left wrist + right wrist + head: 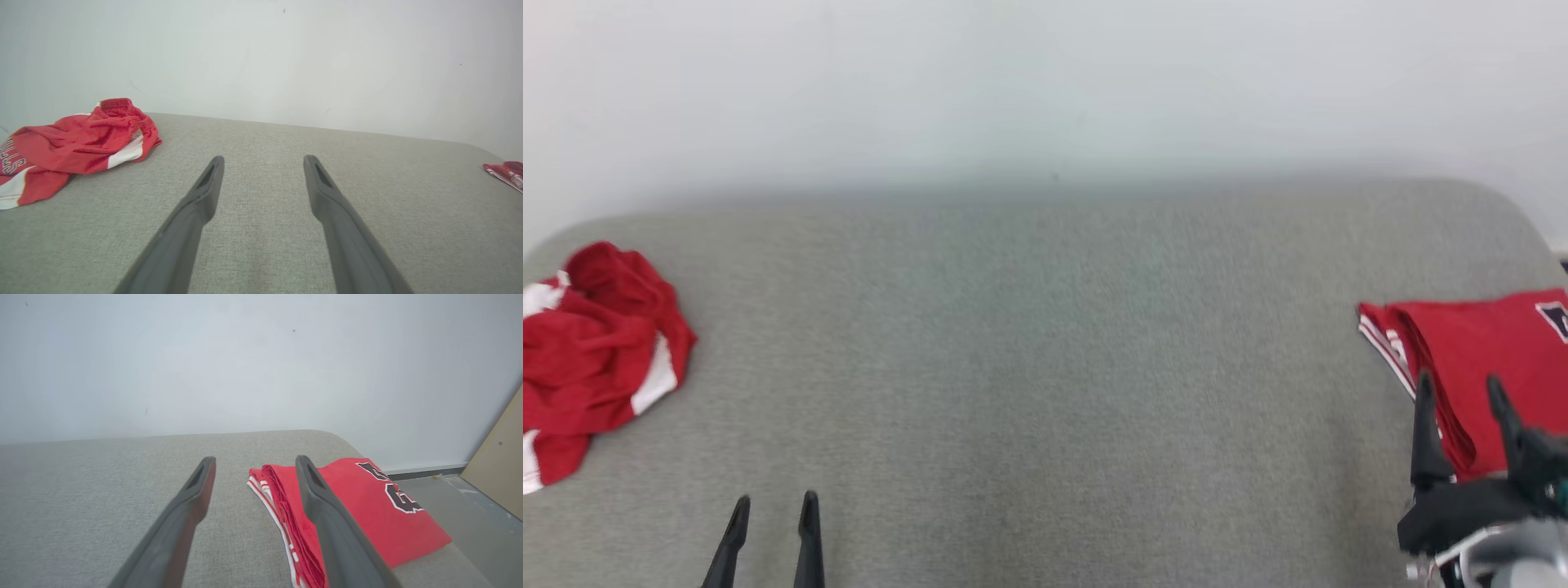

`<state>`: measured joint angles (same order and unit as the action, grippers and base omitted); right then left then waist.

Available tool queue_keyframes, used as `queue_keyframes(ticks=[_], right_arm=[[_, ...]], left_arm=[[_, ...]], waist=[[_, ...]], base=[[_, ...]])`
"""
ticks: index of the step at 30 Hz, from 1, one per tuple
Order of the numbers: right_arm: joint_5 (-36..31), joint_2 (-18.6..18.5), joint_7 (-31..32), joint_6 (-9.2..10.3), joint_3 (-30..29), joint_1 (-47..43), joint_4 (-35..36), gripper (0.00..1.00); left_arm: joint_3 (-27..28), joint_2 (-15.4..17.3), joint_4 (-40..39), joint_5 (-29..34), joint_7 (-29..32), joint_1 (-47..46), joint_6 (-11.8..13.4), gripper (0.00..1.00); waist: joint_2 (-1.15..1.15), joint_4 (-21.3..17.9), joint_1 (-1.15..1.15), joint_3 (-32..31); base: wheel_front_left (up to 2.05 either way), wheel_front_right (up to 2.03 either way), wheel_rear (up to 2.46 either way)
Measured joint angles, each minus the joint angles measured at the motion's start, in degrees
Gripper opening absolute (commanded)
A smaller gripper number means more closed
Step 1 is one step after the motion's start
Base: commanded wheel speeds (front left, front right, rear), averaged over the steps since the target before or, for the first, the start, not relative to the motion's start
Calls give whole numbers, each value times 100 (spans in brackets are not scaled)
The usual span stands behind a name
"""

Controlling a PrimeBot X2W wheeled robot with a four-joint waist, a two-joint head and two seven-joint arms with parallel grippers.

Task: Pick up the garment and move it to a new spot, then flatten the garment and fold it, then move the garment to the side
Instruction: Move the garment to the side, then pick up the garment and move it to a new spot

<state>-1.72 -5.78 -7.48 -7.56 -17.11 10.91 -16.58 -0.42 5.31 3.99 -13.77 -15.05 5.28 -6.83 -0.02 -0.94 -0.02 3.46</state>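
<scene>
A red garment (1478, 359) with dark lettering lies folded flat at the right end of the grey cushioned surface (1045, 367); the right wrist view shows the folded garment (367, 514) with white-striped edges. My right gripper (1462, 392) hovers open over its left edge, nothing between the fingers; in its own view the right gripper (253, 465) straddles that edge. A second red and white garment (596, 351) lies crumpled at the far left, and it is the crumpled garment (77, 143) in the left wrist view. My left gripper (774, 508) stands open and empty near the front edge, its fingers (212, 175) spread.
A pale wall (1045, 90) runs behind the surface. Past the surface's right end lie a grey floor (470, 522) and a tan board (502, 465) leaning at the wall.
</scene>
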Motion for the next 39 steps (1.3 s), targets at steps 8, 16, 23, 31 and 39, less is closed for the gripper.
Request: queue_keyframes(ticks=[8,16,23,31,39], right_arm=[[793,192,247,1,499,-1055,737,100],[1045,278,294,1,1066,-1590,761,100],[1262,288,141,1,1194,-1694,550,100],[1272,288,90,1,1181,-1700,506,100],[1322,288,40,1,1210,-1696,477,100]], left_arm=[[237,-45,417,94,0,167,-29,100],[322,3,738,92,0,185,-44,100],[219,14,795,51,0,270,-58,100],[115,103,754,-7,0,267,-58,100],[85,138,755,-40,0,260,-58,100]], waist=[[0,380,0,-683],[1,600,2,-1019],[1,484,3,-1057],[1,441,3,-989],[2,460,3,-923]], base=[[0,0,0],[0,0,0],[0,0,0],[0,0,0],[0,0,0]])
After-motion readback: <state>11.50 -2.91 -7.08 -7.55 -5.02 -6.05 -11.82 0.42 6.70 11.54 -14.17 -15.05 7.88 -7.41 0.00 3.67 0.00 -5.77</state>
